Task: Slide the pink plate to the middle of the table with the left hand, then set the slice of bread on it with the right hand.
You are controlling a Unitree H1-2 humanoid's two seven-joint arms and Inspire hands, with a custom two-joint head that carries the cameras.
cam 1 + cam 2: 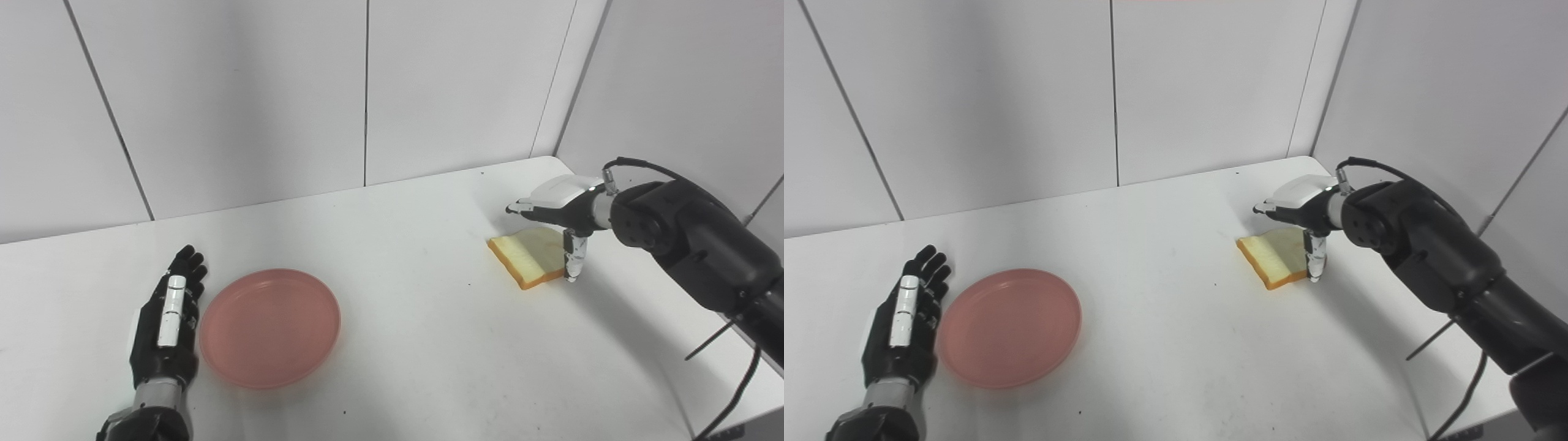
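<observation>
White counter (416, 318), white panel walls (257, 92) behind and on the right. Pink plate (269, 326) sits flat on the counter's left part, empty, left of centre. Left hand (166, 324) lies just beside the plate's left rim, palm side toward the plate, fingers (187, 263) stretched out straight and apart, pointing toward the back wall; holds nothing; whether the hand edge actually touches the rim can't be told, looks touching or nearly so. Slice of bread (530, 257) is at the far right of the counter, well apart from the plate, pale face up with tan crust along its near and left edges. Right hand (1301, 214) hovers over the bread's right end, white-backed, wrist coming in from the right; fingers extend left above the slice, thumb (1314, 260) hangs down at the slice's near right corner, at or just beside the crust. Hand is partly open, not closed around the slice; contact with the bread can't be confirmed. Black cable (643, 165) loops over the right wrist.
</observation>
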